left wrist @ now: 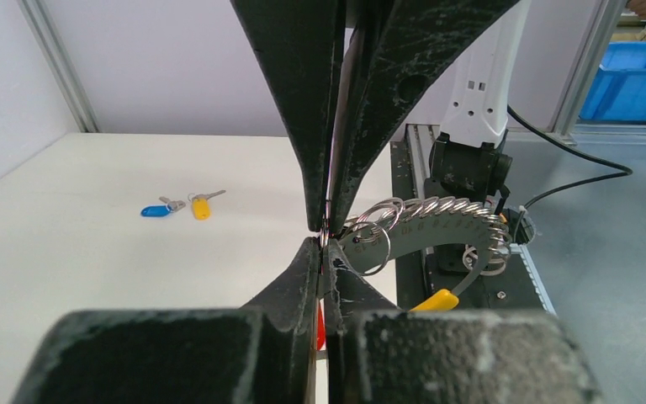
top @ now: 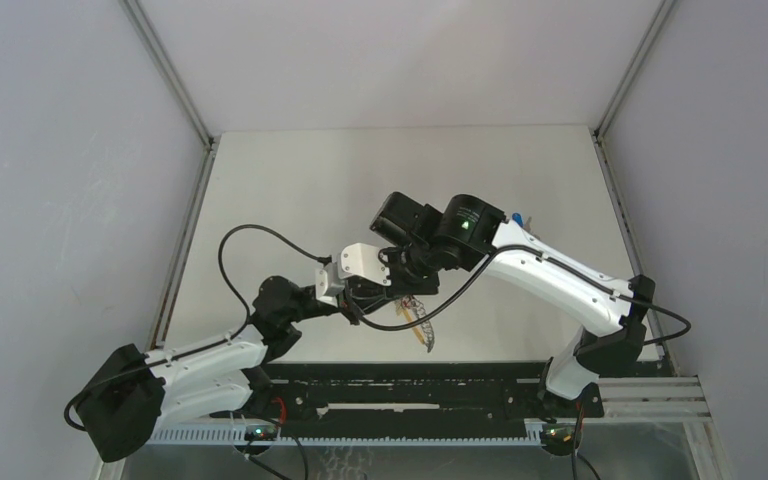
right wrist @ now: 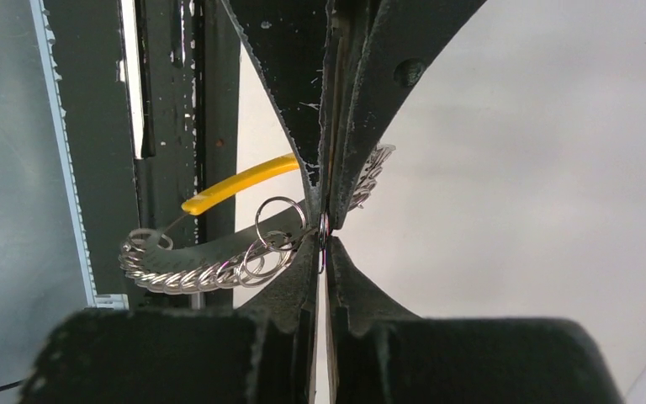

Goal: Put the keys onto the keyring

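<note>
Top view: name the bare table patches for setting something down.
Bare: the table's far strip along the back wall, and the near patch between keyring and right arm. Crowded: centre, around the keyring; keys lie beside the right arm.

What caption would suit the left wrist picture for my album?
Left gripper and right gripper pinch the keyring; two keys lie on the table beyond.

Two arms stood at one table (top: 290,200): the left arm (top: 205,362) and the right arm (top: 560,272), each carrying one gripper, the left gripper (left wrist: 324,252) and the right gripper (right wrist: 324,248). One keyring (left wrist: 437,220) was in view, bearing one yellow section (left wrist: 435,300) and a row of small split rings (right wrist: 210,273) too tightly packed to count. Two keys (left wrist: 171,203) lay on the table: one blue-headed key (left wrist: 155,210) and one yellow-headed key (left wrist: 200,207).
</note>
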You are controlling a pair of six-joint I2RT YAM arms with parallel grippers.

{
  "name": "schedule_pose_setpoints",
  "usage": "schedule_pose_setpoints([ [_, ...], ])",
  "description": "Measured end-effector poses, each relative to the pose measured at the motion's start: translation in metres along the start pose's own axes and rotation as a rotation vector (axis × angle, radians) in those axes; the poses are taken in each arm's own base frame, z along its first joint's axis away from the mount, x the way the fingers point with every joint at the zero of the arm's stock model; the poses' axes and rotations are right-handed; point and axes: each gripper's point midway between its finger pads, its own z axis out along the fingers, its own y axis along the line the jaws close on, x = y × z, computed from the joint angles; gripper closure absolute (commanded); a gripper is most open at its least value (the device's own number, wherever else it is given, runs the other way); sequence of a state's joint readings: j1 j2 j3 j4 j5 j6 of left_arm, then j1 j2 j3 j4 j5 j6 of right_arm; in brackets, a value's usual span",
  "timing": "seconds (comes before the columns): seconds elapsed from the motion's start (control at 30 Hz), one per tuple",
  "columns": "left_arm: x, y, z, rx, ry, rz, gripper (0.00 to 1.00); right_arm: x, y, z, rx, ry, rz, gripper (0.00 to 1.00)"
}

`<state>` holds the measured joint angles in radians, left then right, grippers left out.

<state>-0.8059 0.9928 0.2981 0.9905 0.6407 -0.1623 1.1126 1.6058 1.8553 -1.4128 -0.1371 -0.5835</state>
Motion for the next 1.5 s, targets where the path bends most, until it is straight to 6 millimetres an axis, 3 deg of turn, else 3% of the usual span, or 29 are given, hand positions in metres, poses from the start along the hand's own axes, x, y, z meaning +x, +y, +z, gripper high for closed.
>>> schedule_pose_setpoints([
  [0.07,0.0,0.0,0.0,0.001,0.0,0.001,1.0,0.0,0.0,0.0,0.0,0.002,-0.003,0.98],
  [0.33,-0.003,0.003,0.0,-0.017,-0.007,0.02,1.0,-0.003,-0.002,-0.002,0.007,-0.01,0.003,0.73],
  [0.43,-0.006,0.007,-0.001,-0.041,-0.019,0.025,1.0,-0.007,-0.004,-0.005,0.031,-0.062,0.014,0.71],
  [0.7,-0.032,0.015,-0.006,-0.114,-0.142,0.083,1.0,0.005,-0.013,-0.049,0.164,-0.436,0.195,0.66],
  [0.83,-0.038,0.015,-0.008,-0.125,-0.192,0.075,1.0,0.013,-0.02,-0.067,0.214,-0.65,0.324,0.66],
  [0.97,-0.044,0.016,-0.007,-0.128,-0.221,0.072,1.0,0.0,-0.025,-0.07,0.184,-0.809,0.378,0.66],
  [1.2,-0.057,0.015,-0.009,-0.133,-0.266,0.088,1.0,-0.019,-0.029,-0.049,0.053,-0.905,0.428,0.69],
  [1.5,-0.066,0.014,-0.011,-0.139,-0.293,0.102,1.0,-0.038,-0.027,-0.058,-0.015,-0.999,0.399,0.72],
])
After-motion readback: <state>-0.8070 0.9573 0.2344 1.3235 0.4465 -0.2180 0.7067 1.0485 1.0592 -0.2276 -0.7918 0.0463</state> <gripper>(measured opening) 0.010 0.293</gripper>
